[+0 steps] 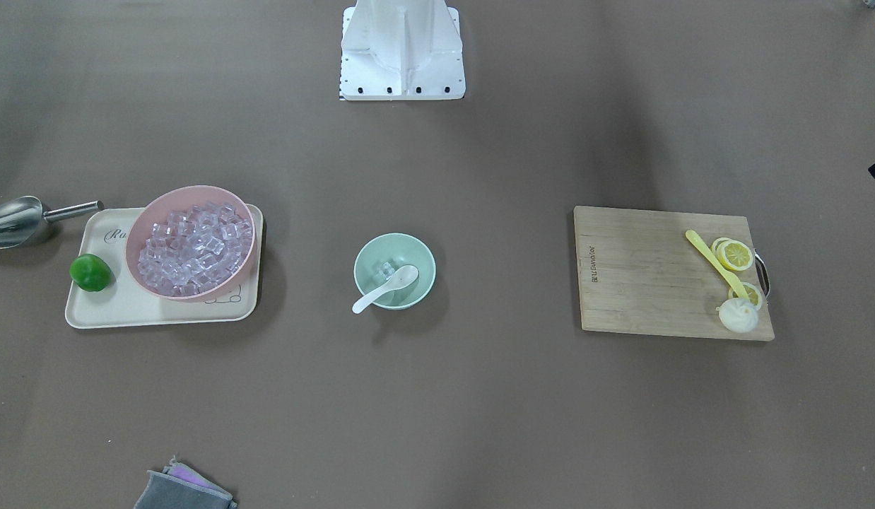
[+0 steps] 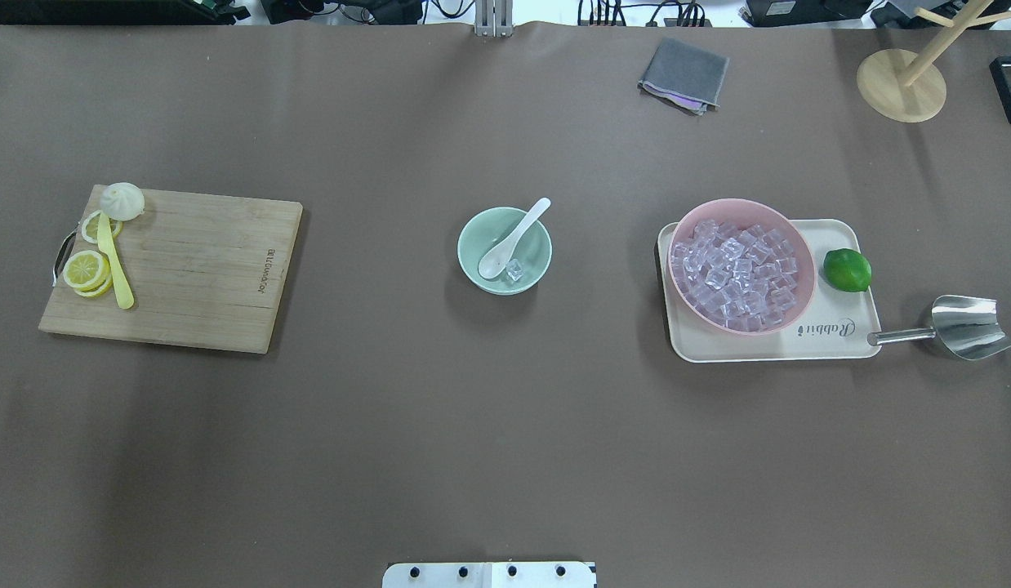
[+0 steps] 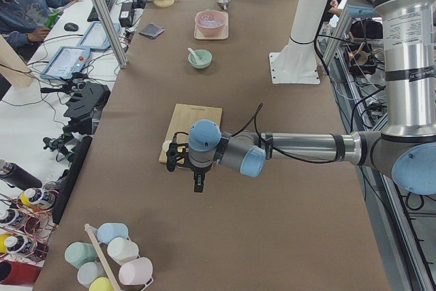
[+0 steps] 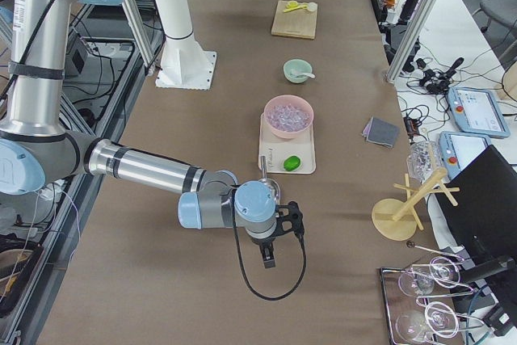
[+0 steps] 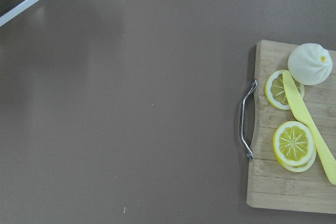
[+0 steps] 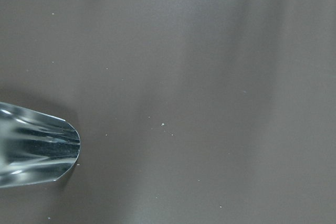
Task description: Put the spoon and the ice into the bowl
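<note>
The mint-green bowl (image 1: 403, 247) stands at the table's middle, also seen from overhead (image 2: 474, 237). The white spoon (image 1: 385, 288) lies in it, scoop inside and handle over the rim (image 2: 528, 220). One clear ice cube (image 1: 386, 269) sits on the bowl's floor beside the scoop (image 2: 514, 270). Both arms are away from the bowl. My left gripper (image 3: 198, 183) hangs beyond the cutting board's end. My right gripper (image 4: 269, 260) hangs near the steel scoop. Each shows only in a side view, so I cannot tell whether either is open or shut.
A pink bowl (image 1: 190, 194) full of ice cubes and a lime (image 1: 90, 273) sit on a cream tray (image 1: 126, 305). A steel scoop (image 1: 13, 220) lies beside the tray. A cutting board (image 1: 642, 276) holds lemon slices, a yellow utensil and a bun. A grey cloth (image 1: 183, 489) lies at the table edge.
</note>
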Controlling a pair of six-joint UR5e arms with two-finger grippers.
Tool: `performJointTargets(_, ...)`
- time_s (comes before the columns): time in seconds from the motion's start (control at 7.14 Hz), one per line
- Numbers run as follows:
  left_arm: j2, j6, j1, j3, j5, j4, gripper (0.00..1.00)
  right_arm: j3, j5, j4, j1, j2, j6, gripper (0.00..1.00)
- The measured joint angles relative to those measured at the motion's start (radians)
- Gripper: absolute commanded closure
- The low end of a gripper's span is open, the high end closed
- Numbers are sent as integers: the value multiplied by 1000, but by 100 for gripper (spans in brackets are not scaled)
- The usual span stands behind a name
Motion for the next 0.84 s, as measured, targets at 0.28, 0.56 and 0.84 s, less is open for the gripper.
performJointTargets(0.28, 8, 89, -4, -30, 6, 61, 2, 5, 8, 1, 1, 2, 0, 0)
performJointTargets(0.56, 22, 181, -3, -61, 129, 150, 2, 34, 11, 1, 3, -6, 0, 0)
performJointTargets(0.84, 18, 257, -5, -50, 181, 154, 2, 53, 26, 2, 4, -24, -6, 0)
